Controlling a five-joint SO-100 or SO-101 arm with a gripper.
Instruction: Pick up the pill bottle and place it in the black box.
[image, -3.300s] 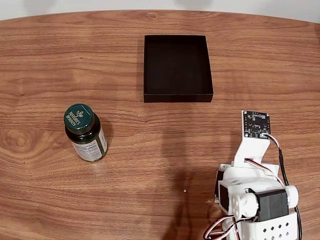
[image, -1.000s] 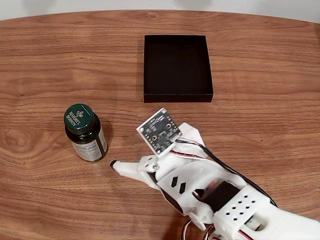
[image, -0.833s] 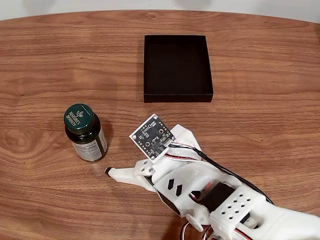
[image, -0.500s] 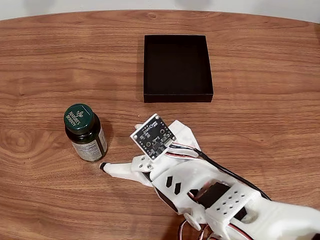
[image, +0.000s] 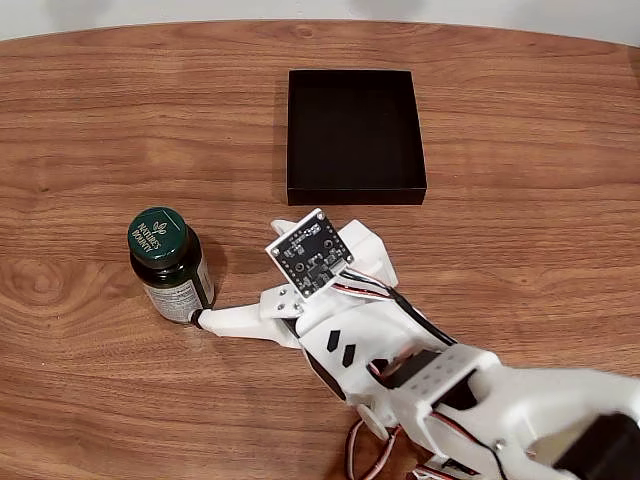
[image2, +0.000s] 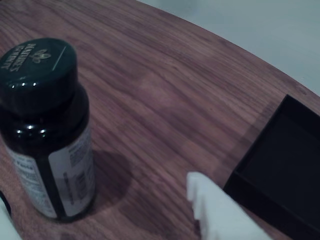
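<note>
Bottle (image: 172, 265) upright, well apart from box (image: 355, 135) | gripper (image: 235, 290) fingers spread, one tip touching bottle's base | looks light, hard, slippery: grab its middle, below cap.

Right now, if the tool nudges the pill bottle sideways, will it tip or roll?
Likely tips: the pill bottle stands upright, taller than wide. Once down, its round body should roll. The ribbed cap probably grips better than the glossy body.

Wooden table, pale backdrop

The brown wood-grain table (image: 120, 110) shows a knot at the fixed view's left edge; a pale surface (image2: 260, 30) lies beyond its curved rim.
</note>
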